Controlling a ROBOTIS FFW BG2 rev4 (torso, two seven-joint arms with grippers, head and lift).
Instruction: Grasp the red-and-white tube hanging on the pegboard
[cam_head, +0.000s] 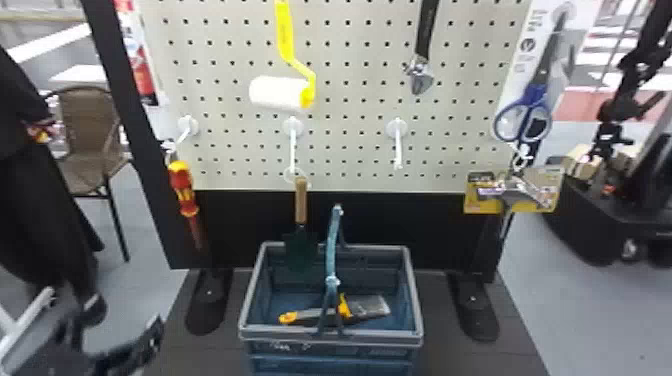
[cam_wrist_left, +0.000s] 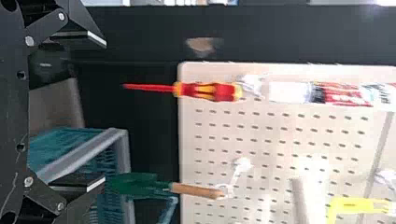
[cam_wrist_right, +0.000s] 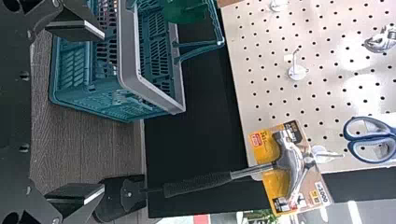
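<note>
Left wrist view: red-and-white tube on pegboard; left tool, right tool gaping, empty

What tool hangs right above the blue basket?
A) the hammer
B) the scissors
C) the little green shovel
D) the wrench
C: the little green shovel hangs by its wooden handle from the middle white hook, and its blade reaches down to the back edge of the blue basket.
</note>
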